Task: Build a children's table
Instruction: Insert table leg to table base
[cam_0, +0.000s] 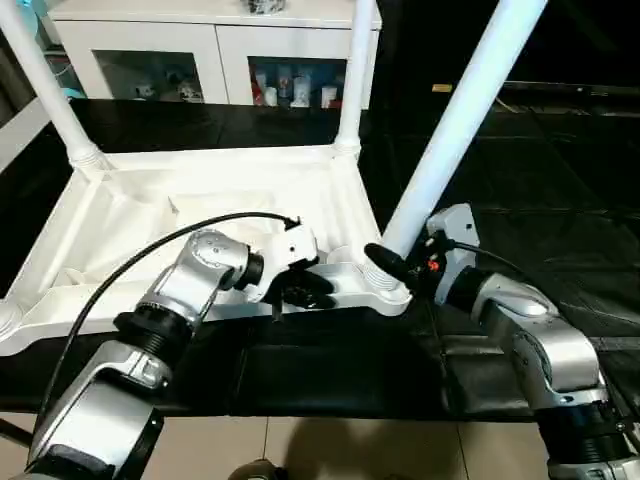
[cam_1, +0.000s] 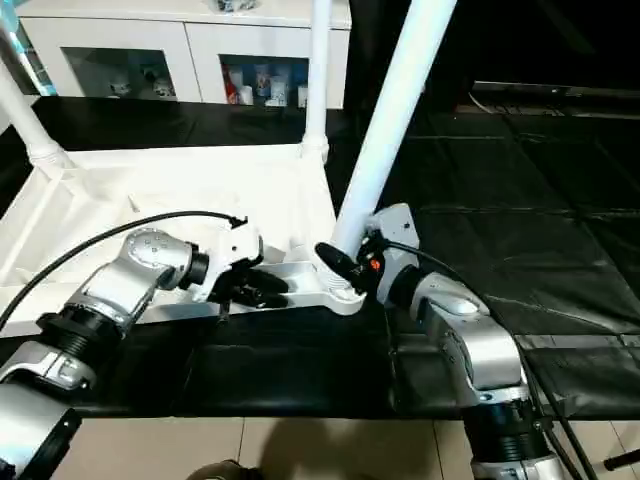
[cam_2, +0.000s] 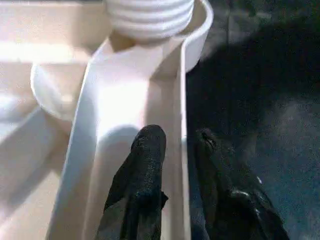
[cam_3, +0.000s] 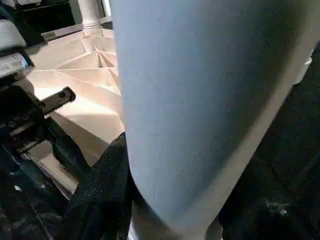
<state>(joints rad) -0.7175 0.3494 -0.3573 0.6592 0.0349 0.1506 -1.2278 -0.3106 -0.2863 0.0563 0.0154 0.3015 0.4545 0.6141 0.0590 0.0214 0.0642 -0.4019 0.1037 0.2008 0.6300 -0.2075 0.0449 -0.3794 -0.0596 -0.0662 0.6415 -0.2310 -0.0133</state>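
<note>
The white table top (cam_0: 130, 210) lies upside down on the black table, ribbed side up. Two white legs (cam_0: 45, 85) (cam_0: 357, 70) stand upright in its far corner sockets. A third leg (cam_0: 460, 120) leans up and to the right from the near right corner socket (cam_0: 385, 292). My right gripper (cam_0: 400, 265) is shut on that leg just above the socket. My left gripper (cam_0: 300, 290) sits at the top's near rim, left of that socket. Its fingers (cam_2: 145, 155) stand astride the rim wall (cam_2: 181, 100), slightly parted from it. The leg's threaded end (cam_2: 150, 17) shows just beyond.
A white cabinet (cam_0: 215, 50) with glass doors stands behind the table. Black matting (cam_0: 540, 180) covers the surface to the right of the table top. The table's front edge (cam_0: 330, 410) runs just below my forearms, with tiled floor beneath.
</note>
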